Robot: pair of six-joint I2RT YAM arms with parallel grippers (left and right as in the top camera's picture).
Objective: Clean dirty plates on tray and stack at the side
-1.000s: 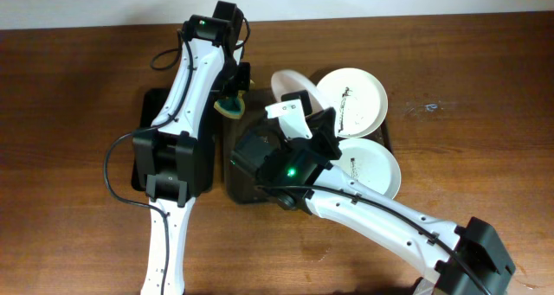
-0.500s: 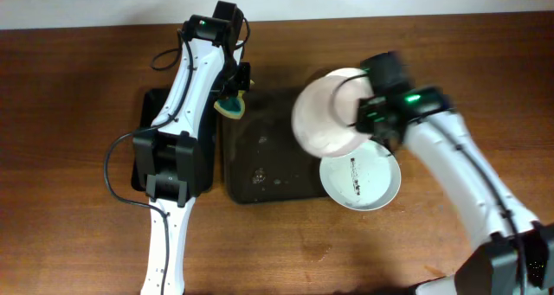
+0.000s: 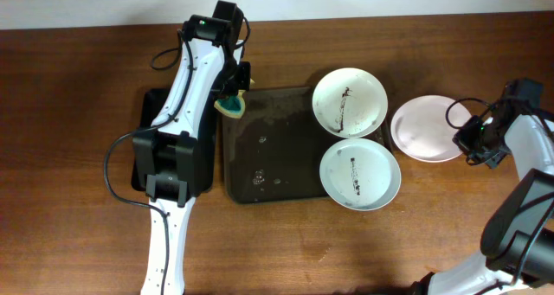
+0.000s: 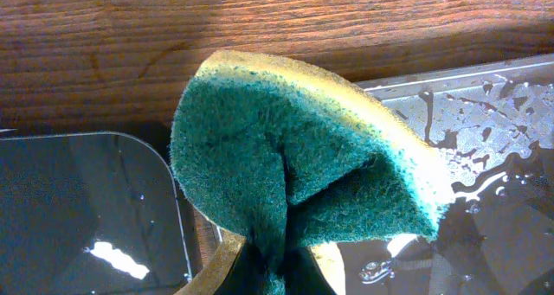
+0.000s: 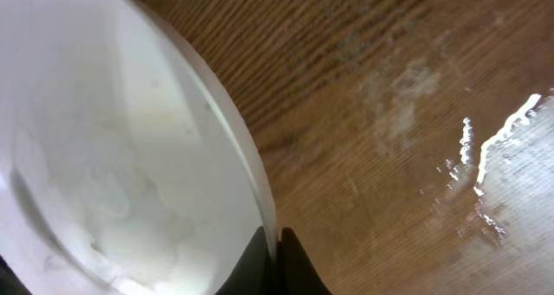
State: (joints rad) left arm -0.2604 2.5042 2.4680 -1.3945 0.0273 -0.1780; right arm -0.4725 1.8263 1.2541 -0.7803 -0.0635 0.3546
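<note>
My left gripper [image 3: 234, 94] is shut on a green and yellow sponge [image 3: 231, 107], held over the back left corner of the dark tray [image 3: 268, 148]; the sponge fills the left wrist view [image 4: 294, 165]. Two dirty white plates with dark streaks lie at the tray's right side, one at the back [image 3: 349, 102] and one at the front [image 3: 359, 174]. My right gripper [image 3: 470, 141] is shut on the rim of a clean white plate [image 3: 426, 129], which is just above the wood to the right of the tray. It also shows in the right wrist view [image 5: 112, 157].
A second dark tray [image 3: 149, 131] lies left of the main tray, under my left arm. Wet smears mark the wood [image 5: 485, 182] near the clean plate. The table's back edge runs along the top.
My right arm has swung from over the tray to the far right, carrying the clean plate off the tray and down towards the wood. The left arm has not moved.
</note>
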